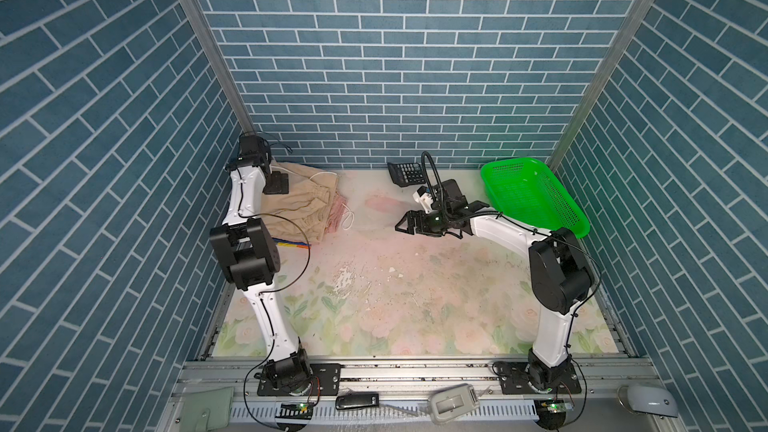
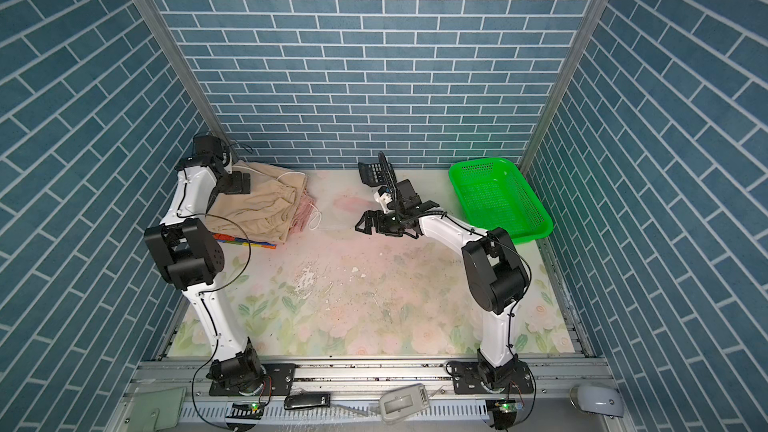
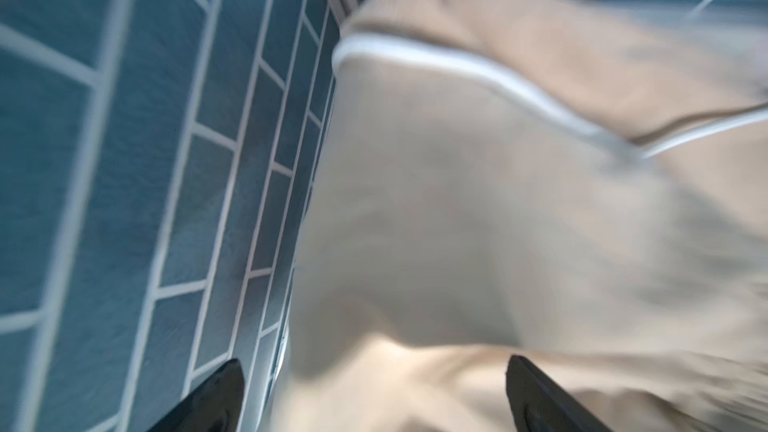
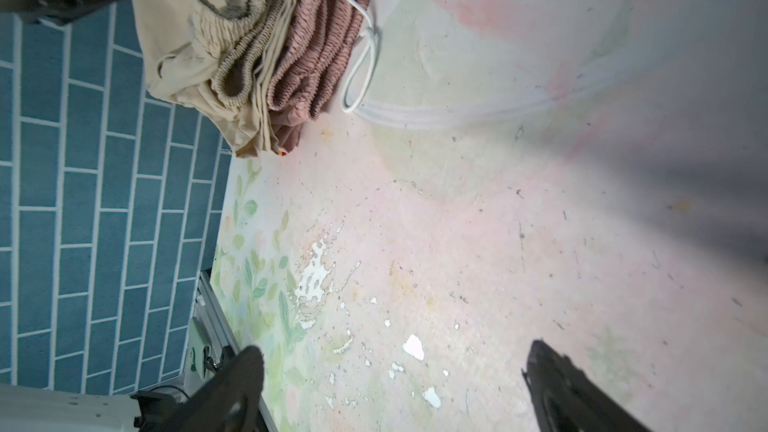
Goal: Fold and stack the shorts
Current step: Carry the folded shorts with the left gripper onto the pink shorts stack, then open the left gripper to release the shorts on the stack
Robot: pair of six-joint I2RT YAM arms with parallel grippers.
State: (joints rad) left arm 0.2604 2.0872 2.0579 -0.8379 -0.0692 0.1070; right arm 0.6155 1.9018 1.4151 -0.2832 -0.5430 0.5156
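Remote check of the cell. The left hand [image 3: 374, 363] hangs over the far left corner of the counter [image 1: 415, 284], directly above the stack of shorts. Its wrist view shows both fingers spread wide with beige cloth beneath them. That view is blurred, so I cannot confirm contact. The right hand [image 4: 395, 349] sits near the middle of the counter, pointing toward the stack. Its fingers are wide apart with nothing between them, well clear of the cloth.

The shorts lie in one stack against the left wall. The beige shorts [image 1: 291, 209] are on top, with the waistband gathered and the folds uneven. The pink shorts [image 1: 338, 211] show as a folded edge under the beige, on the side facing the right hand. The rainbow-striped shorts [image 1: 293, 244] show only as a thin strip at the near edge, at the bottom. A white drawstring [image 1: 348, 218] loops onto the counter beside the pink edge. The green basket [image 1: 536, 197] stands at the far right, and a calculator [image 1: 405, 172] sits by the back wall.
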